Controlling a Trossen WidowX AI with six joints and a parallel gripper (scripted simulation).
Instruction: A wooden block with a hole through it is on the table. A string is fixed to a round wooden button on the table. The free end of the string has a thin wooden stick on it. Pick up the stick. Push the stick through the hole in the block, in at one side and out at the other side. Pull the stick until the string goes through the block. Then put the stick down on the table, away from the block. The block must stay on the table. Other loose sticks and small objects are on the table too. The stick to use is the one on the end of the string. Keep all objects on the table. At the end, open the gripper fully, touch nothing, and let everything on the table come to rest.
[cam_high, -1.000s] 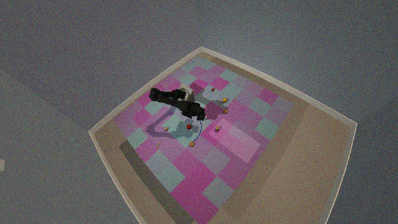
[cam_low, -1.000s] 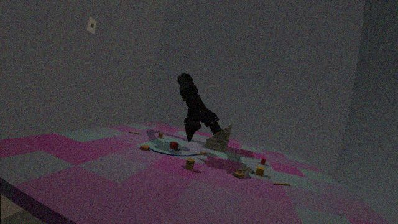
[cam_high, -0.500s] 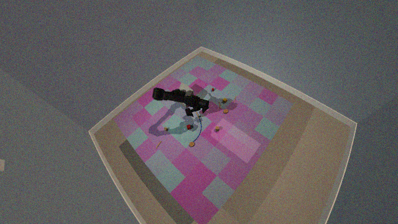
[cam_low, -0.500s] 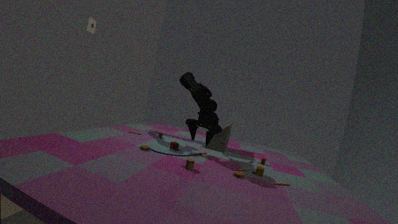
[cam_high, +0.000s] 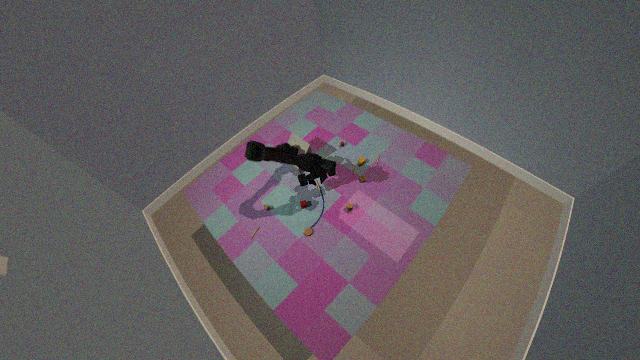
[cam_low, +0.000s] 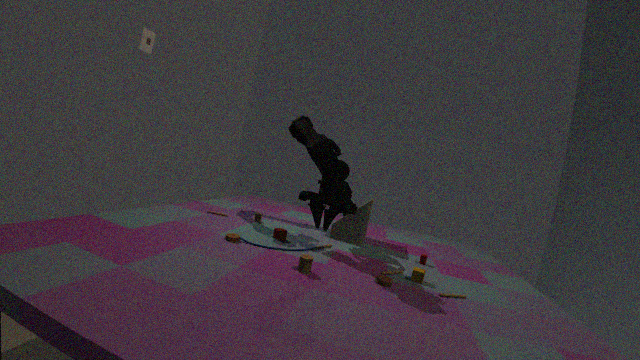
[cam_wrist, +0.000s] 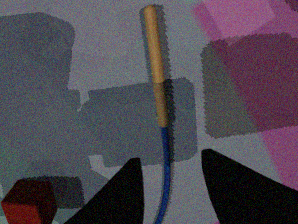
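The thin wooden stick (cam_wrist: 154, 50) (cam_high: 318, 184) (cam_low: 322, 246) lies flat on the table with the blue string (cam_wrist: 162, 183) (cam_high: 322, 205) (cam_low: 270, 246) on its near end. The string curves away to the round wooden button (cam_high: 308, 231) (cam_low: 232, 238). My gripper (cam_wrist: 170, 163) (cam_high: 315, 180) (cam_low: 322, 225) hangs low just behind the stick, fingers partly apart. The string runs between them and the stick lies ahead of the tips, untouched. A red block (cam_wrist: 27, 205) (cam_high: 303, 203) (cam_low: 280, 234) sits inside the string's curve. I cannot make out a hole in any block.
A tan block (cam_high: 350, 206) (cam_low: 305, 263), a yellow block (cam_high: 361, 161) (cam_low: 418, 274) and small round pieces (cam_high: 362, 178) (cam_high: 267, 206) lie around. Loose sticks (cam_high: 255, 232) (cam_low: 452, 295) lie farther off. A pale wedge shape (cam_low: 352, 227) stands beside the arm.
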